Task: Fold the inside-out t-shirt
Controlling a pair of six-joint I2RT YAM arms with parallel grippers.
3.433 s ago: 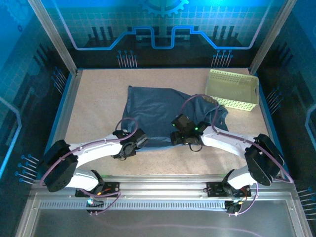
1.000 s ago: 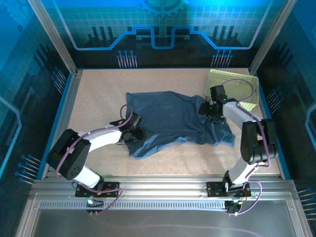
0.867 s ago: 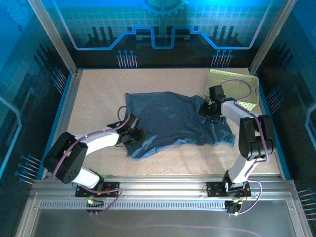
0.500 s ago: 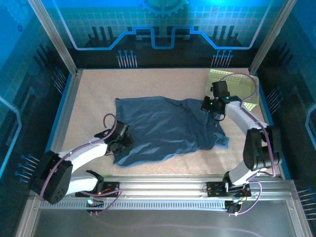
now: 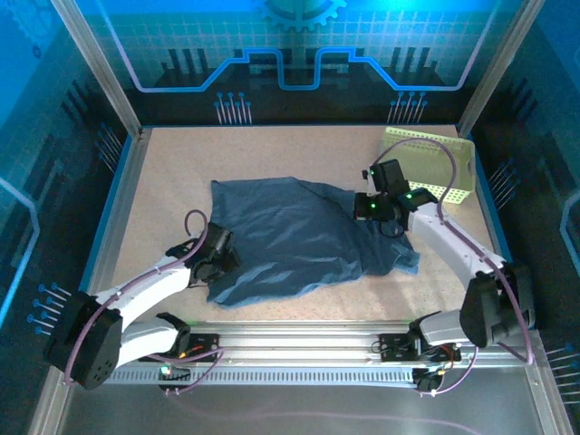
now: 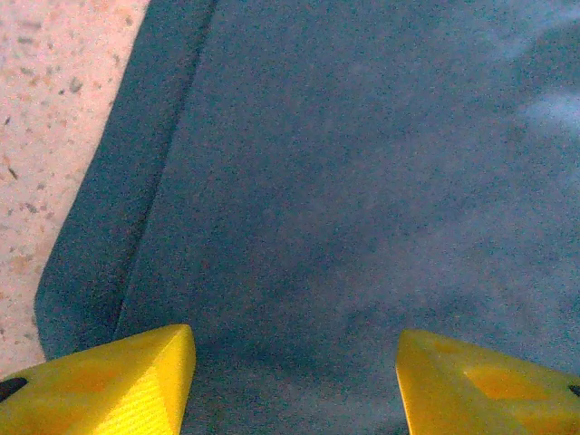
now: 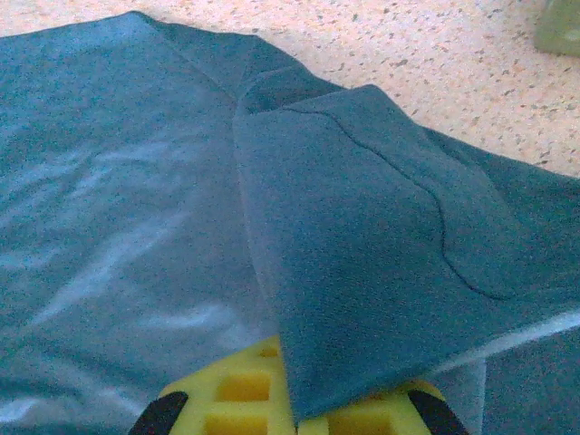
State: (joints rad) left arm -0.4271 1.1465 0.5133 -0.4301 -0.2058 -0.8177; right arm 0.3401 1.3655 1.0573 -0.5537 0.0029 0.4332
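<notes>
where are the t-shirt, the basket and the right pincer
t-shirt [image 5: 290, 236], top external view, middle of the spread fabric
basket [image 5: 458, 177], top external view, its perforated side
right pincer [image 7: 288, 412], right wrist view, between its yellow fingertips, shut on a fold of the t-shirt

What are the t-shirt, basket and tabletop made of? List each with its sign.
The t-shirt: soft matte knit, likely cotton; it wrinkles and drapes. The basket: probably plastic; rigid perforated walls. The tabletop: speckled beige, matte, maybe laminate.
</notes>
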